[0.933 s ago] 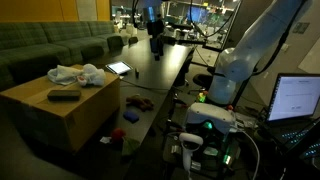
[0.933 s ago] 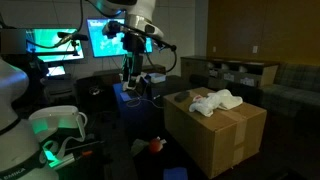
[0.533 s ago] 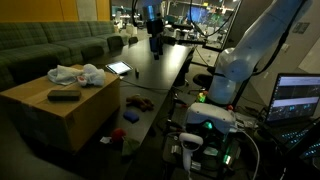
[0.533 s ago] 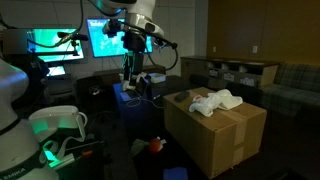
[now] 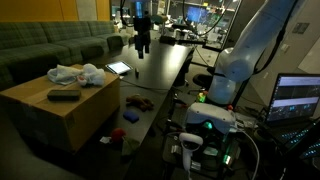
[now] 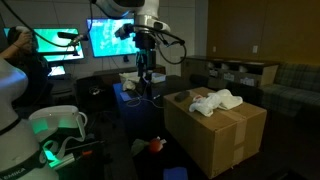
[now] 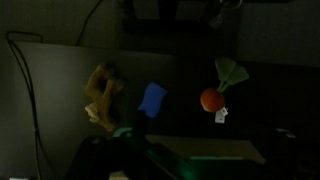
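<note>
Nearest the camera in an exterior view, the robot base (image 5: 212,122) is being lit green, and a laptop screen (image 5: 297,98) is glowing beside it. Across from the base, a cardboard box (image 5: 70,118) is standing upright. A crumpled white cloth (image 5: 75,74) and a dark flat object (image 5: 64,95) are being carried on its top, apart from each other.

Three small toys are lying on the dark surface between the box and the base. They are being shown dimly in the wrist view: a yellow-brown toy (image 7: 100,95), a blue block (image 7: 152,100) just beside it, and a red round toy with green leaves (image 7: 210,99), possibly a radish, a little apart from the block. None of them is being touched.

Farther back, a lit tablet (image 5: 118,68) is lying flat near the edge of a long dark table (image 5: 165,70).

The gripper (image 5: 141,53) is being held in the air high above the dark surface where the toys are lying, pointing straight down. Its jaws are being held wide apart, and nothing is being gripped between them.

Behind everything, a green couch (image 5: 50,45) is being seen along the wall, and bright monitors (image 6: 112,38) are glowing behind the arm.
</note>
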`<state>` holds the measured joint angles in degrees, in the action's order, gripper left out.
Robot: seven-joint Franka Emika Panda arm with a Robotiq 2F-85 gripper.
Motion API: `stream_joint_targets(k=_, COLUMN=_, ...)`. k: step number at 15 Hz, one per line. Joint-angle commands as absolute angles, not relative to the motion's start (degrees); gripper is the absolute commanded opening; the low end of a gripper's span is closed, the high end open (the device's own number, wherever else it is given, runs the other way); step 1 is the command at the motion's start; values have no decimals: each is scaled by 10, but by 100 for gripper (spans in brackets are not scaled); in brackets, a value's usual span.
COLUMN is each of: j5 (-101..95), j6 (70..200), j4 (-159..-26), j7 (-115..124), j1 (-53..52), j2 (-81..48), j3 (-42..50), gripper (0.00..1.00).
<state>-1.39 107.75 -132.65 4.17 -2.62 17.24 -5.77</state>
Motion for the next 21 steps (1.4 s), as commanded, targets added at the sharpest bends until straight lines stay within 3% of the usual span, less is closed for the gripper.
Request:
stream_joint_targets(k=1, j5=-39, j6=1113, j4=-1210, j7=97, j1=-41, j2=54, j3=-88, gripper=100)
stream_joint_targets(k=10, j5=-151, j6=1178, j4=-1034, j7=167, j1=-86, j2=-151, j3=-81, gripper=100)
stream_joint_targets(k=21, j5=-238, j6=1373, j4=-1027, j7=164, j1=-106, j2=-266, j3=-6, gripper=100)
